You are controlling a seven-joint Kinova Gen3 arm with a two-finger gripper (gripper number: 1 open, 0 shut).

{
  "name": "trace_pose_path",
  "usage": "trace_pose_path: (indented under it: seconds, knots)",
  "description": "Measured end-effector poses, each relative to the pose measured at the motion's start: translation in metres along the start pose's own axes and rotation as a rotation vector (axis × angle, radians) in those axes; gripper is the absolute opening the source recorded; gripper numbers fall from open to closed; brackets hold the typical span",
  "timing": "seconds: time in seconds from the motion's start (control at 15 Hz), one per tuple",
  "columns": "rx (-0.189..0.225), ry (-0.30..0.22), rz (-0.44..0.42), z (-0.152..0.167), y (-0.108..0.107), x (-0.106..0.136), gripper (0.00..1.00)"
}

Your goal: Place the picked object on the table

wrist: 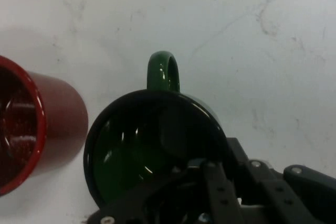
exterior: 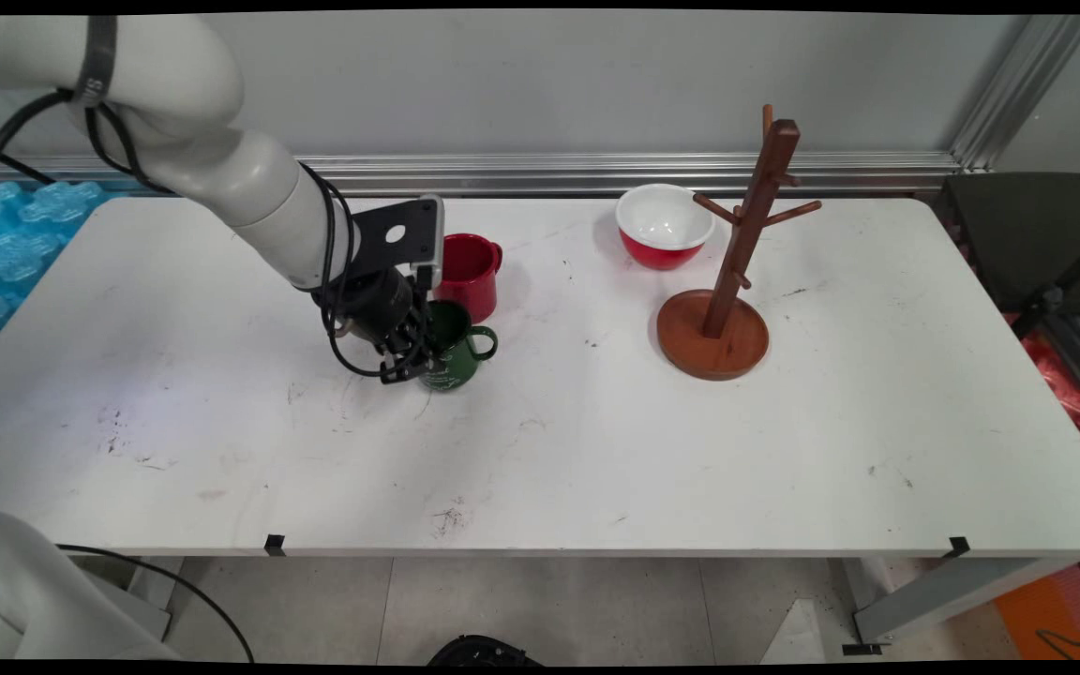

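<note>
Best kept vertical and square on the rim: black gripper point(exterior: 409, 361) straddling the near wall of the glossy green enamel mug point(exterior: 451, 352), fingers apparently pinching it, handle at three o'clock, red enamel mug point(exterior: 467, 275) at twelve, white-lined bowl point(exterior: 664, 225), wooden mug tree point(exterior: 732, 272).

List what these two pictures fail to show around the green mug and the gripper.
- Gripper fingertips: main view, lost against the green mug; hand view, cut by the bottom edge.
- Mug's white lettering: main view, too small.
- Red mug: hand view, cut by the left edge.
</note>
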Motion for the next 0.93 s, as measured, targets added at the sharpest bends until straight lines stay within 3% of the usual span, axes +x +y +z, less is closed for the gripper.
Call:
trace_pose_path:
  seconds: [0.33,0.4,0.93]
  knots:
    - [-0.008,-0.005,0.005,0.009,0.001,0.0,0.0]
    - [-0.012,-0.004,0.006,0.01,0.002,0.0,1.0]
    - [-0.043,0.017,0.009,0.018,0.007,0.005,1.0]
